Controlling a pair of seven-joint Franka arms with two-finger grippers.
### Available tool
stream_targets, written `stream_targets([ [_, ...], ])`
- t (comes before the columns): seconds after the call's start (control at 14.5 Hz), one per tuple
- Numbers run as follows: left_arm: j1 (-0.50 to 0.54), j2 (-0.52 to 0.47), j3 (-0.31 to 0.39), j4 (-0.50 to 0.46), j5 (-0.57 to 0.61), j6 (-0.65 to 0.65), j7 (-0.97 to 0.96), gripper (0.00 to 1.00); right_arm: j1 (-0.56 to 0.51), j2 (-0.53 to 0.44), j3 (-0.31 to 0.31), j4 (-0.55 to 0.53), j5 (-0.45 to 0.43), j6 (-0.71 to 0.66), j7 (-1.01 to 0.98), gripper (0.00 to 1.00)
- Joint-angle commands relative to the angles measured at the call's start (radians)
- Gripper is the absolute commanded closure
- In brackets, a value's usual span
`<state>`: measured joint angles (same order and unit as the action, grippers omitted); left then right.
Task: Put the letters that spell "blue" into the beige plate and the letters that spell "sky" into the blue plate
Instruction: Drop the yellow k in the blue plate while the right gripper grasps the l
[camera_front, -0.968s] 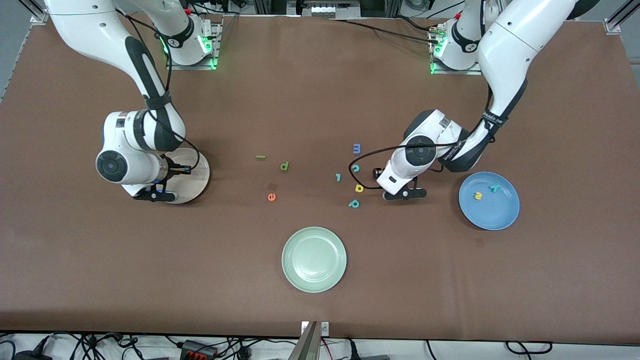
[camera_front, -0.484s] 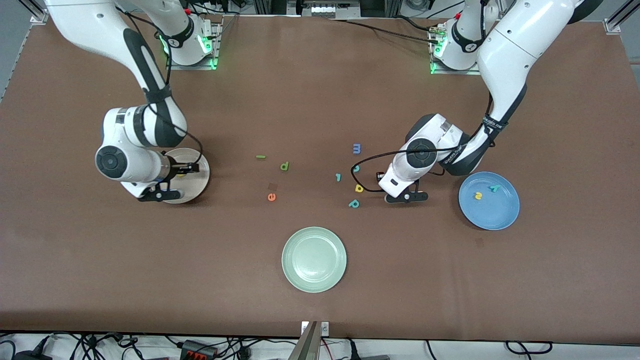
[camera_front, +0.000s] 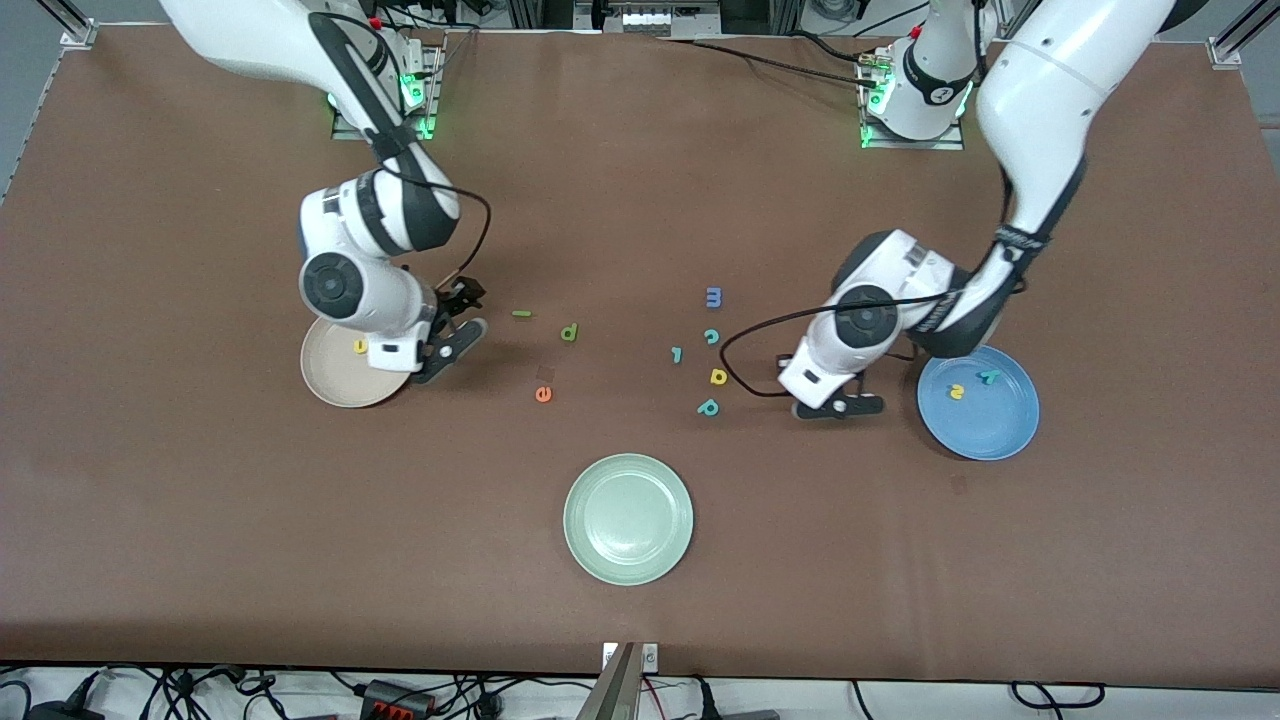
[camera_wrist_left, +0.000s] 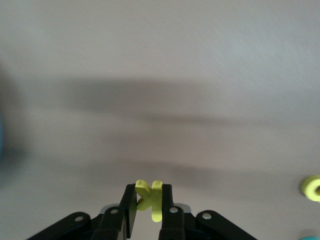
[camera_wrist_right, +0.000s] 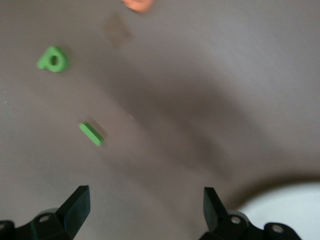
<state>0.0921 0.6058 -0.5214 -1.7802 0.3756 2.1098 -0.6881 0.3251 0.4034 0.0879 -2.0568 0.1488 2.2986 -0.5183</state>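
My right arm has swung off the round beige plate (camera_front: 330, 385) toward the green letters, leaving the yellow foam u (camera_front: 360, 346) in it; its right hand (camera_wrist_right: 145, 207) hangs wide open above the brown table (camera_front: 640, 600). My left hand (camera_wrist_left: 148, 210), beside the bright blue plate (camera_front: 985, 435), has clamped the yellow foam k (camera_wrist_left: 149, 199). That k completes "sky" once dropped.

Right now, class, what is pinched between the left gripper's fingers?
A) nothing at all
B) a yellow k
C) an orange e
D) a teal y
B: in the left wrist view the left gripper is shut on the yellow k, its arms sticking out above the black fingers.
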Motion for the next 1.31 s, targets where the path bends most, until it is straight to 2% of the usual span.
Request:
stream_targets([
  [0.0, 0.058, -0.064, 0.0, 0.028, 0.019, -0.114, 0.082, 0.9, 0.078, -0.014, 0.001, -0.117, 0.012, 0.172, -0.121, 0.0],
  [0.14, 0.134, -0.066, 0.003, 0.027, 0.02, -0.154, 0.174, 0.9, 0.145, -0.014, 0.0, -0.132, 0.003, 0.209, -0.152, 0.01],
  [0.28, 0.214, -0.046, 0.001, 0.024, 0.02, -0.156, 0.254, 0.9, 0.179, -0.014, -0.002, -0.129, -0.008, 0.217, -0.209, 0.17],
  [0.35, 0.234, -0.023, 0.003, 0.022, 0.02, -0.149, 0.265, 0.9, 0.184, -0.012, -0.002, -0.131, -0.023, 0.231, -0.239, 0.28],
  [0.41, 0.248, -0.014, 0.004, 0.024, 0.026, -0.146, 0.268, 0.89, 0.181, -0.008, -0.004, -0.129, -0.041, 0.24, -0.265, 0.33],
  [0.55, 0.279, 0.002, 0.006, 0.024, 0.081, -0.143, 0.281, 0.86, 0.17, 0.012, -0.008, -0.121, -0.095, 0.281, -0.29, 0.33],
  [0.62, 0.293, 0.003, 0.006, 0.027, 0.085, -0.14, 0.32, 0.79, 0.169, 0.029, -0.008, -0.12, -0.1, 0.303, -0.29, 0.33],
  [0.69, 0.296, 0.0, 0.006, 0.028, 0.085, -0.139, 0.352, 0.57, 0.175, 0.038, -0.01, -0.121, -0.101, 0.318, -0.29, 0.34],
  [0.76, 0.307, -0.001, 0.004, 0.028, 0.086, -0.139, 0.387, 0.14, 0.181, 0.046, -0.01, -0.121, -0.104, 0.323, -0.29, 0.34],
  [0.83, 0.31, -0.006, 0.003, 0.034, 0.085, -0.142, 0.435, 0.0, 0.186, 0.055, -0.01, -0.121, -0.112, 0.324, -0.29, 0.34],
  [0.97, 0.304, -0.006, -0.006, 0.102, 0.074, -0.168, 0.482, 0.0, 0.186, 0.063, -0.008, -0.117, -0.155, 0.326, -0.29, 0.38],
  [1.11, 0.284, -0.006, -0.025, 0.166, 0.065, -0.247, 0.487, 0.0, 0.187, 0.075, -0.008, -0.109, -0.173, 0.326, -0.29, 0.46],
  [1.24, 0.285, -0.008, -0.074, 0.252, 0.065, -0.357, 0.487, 0.0, 0.187, 0.08, -0.008, -0.109, -0.175, 0.325, -0.29, 0.61],
])
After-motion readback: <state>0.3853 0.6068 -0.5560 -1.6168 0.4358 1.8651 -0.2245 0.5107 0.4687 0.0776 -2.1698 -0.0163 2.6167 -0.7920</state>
